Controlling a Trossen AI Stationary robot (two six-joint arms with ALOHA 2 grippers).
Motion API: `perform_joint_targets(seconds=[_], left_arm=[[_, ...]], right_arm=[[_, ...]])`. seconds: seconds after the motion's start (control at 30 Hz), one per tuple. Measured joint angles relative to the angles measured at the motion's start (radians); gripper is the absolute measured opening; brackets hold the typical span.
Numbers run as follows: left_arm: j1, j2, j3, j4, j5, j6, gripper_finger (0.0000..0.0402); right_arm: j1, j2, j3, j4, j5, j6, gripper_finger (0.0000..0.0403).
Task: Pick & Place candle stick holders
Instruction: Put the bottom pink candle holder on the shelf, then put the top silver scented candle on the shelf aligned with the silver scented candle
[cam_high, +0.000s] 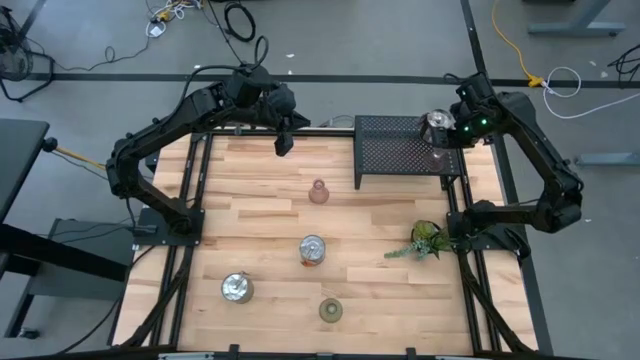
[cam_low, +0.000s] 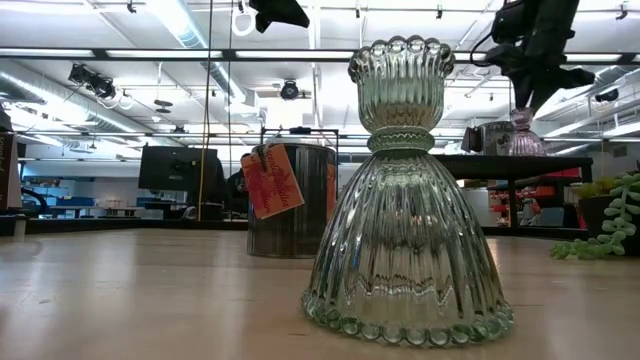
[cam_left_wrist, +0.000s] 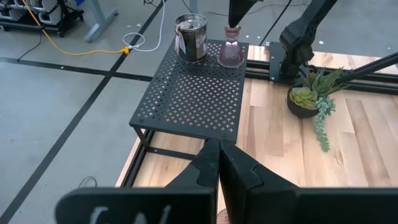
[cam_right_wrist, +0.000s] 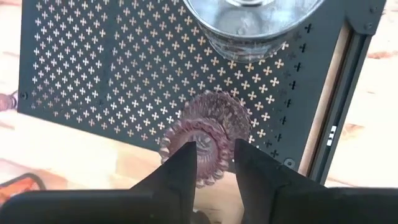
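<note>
My right gripper (cam_high: 447, 132) is over the black mesh rack (cam_high: 400, 150) at the far right, part open at the top of a pinkish glass holder (cam_right_wrist: 208, 134) that stands on the rack beside a silver holder (cam_high: 437, 122). My left gripper (cam_high: 283, 142) is shut and empty, above the table's far edge. On the table stand another pinkish glass holder (cam_high: 318, 191), a silver holder with an orange tag (cam_high: 312, 250), a silver holder (cam_high: 237, 288) and the olive-green holder (cam_high: 330, 311), each on its base. My right gripper has one finger over the opening of the pinkish glass holder's upper cup (cam_right_wrist: 214, 142) and the other beside its rim with the fingers pointing down. The holder stands upright with its wide base (cam_left_wrist: 230, 60) on the rack near its front right corner.
A leafy green plant sprig in a dark pot (cam_high: 428, 240) lies near the table's right edge. The rack's perforated top (cam_left_wrist: 193, 93) is bare toward its left end. Dark frame rails (cam_high: 462, 200) run along the table's sides.
</note>
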Motion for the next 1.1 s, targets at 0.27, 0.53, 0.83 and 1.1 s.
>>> perform_joint_targets(seconds=[0.27, 0.53, 0.83, 1.1], left_arm=[[0.0, 0.0, 0.0, 0.0, 0.0, 0.0, 0.0012], [0.0, 0.0, 0.0, 0.0, 0.0, -0.001, 0.0012], [0.0, 0.0, 0.0, -0.061, 0.0, 0.0, 0.0012], [-0.001, -0.001, 0.0, -0.204, 0.012, -0.001, 0.0012]], right_arm=[[-0.05, 0.001, 0.012, -0.012, -0.067, -0.029, 0.0107], [-0.106, 0.001, 0.076, -0.03, -0.109, -0.037, 0.0107], [-0.101, -0.018, 0.153, -0.012, -0.399, -0.038, 0.0107], [0.191, -0.109, 0.16, 0.287, -0.644, 0.186, 0.0107]])
